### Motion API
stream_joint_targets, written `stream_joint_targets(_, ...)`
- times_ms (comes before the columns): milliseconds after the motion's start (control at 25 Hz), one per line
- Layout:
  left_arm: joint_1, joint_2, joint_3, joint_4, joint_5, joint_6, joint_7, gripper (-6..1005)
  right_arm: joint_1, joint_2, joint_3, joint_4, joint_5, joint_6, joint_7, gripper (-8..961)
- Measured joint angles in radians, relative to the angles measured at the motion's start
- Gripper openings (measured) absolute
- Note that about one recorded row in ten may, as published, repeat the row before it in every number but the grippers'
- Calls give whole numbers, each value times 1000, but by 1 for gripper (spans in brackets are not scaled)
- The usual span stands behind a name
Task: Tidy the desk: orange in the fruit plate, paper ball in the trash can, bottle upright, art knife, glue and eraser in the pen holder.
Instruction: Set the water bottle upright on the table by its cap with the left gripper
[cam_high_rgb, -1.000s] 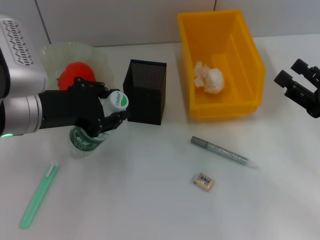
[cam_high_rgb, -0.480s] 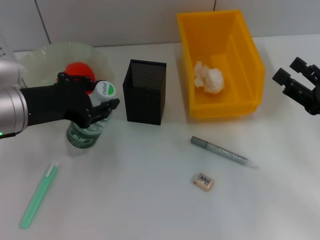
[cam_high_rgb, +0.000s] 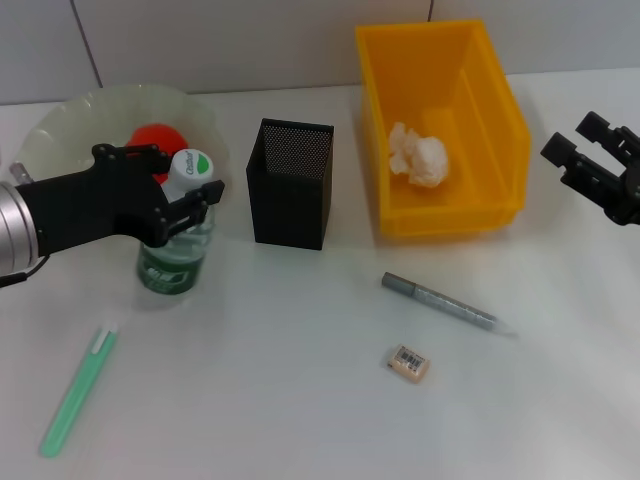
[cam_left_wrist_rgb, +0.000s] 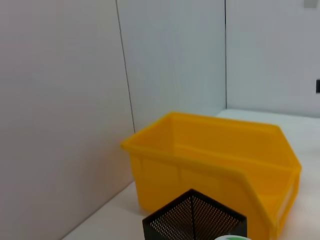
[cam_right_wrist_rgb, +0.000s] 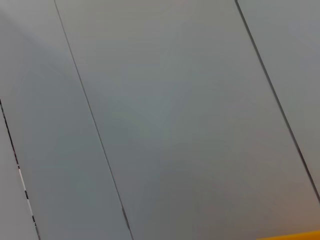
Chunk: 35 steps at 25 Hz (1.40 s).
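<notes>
The bottle (cam_high_rgb: 172, 252) still leans slightly to the right in front of the fruit plate (cam_high_rgb: 60, 125), its white-green cap (cam_high_rgb: 190, 165) pointing up. My left gripper (cam_high_rgb: 168, 200) reaches in from the left and is shut on the bottle's upper part. The orange (cam_high_rgb: 155, 138) lies in the plate, partly hidden behind the gripper. Inside the yellow trash can (cam_high_rgb: 500, 100) rests the paper ball (cam_high_rgb: 420, 155). The black mesh pen holder (cam_high_rgb: 290, 185) stands between bottle and can. On the table lie a grey pen-shaped art knife (cam_high_rgb: 440, 303), the eraser (cam_high_rgb: 407, 362) and a green glue pen (cam_high_rgb: 78, 390).
My right gripper (cam_high_rgb: 598, 160) hovers open at the right edge, beside the trash can. The left wrist view shows the trash can (cam_left_wrist_rgb: 215, 170), the pen holder's rim (cam_left_wrist_rgb: 195, 220) and grey wall panels. Only wall fills the right wrist view.
My left gripper has drawn back to the left and swung the tilted bottle up until it stands almost upright. The right arm has barely moved.
</notes>
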Motion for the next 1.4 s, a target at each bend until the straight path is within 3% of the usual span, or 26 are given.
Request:
stream_joint_targets(280, 0, -1, -10, -75, -116, 3, 125, 448, 6, 0, 1, -1, -11, 1, 0, 797)
stream_joint_targets(1400, 15, 5, -102, -78, -101, 52, 78, 472, 12, 2, 3, -3, -12, 9, 1, 794)
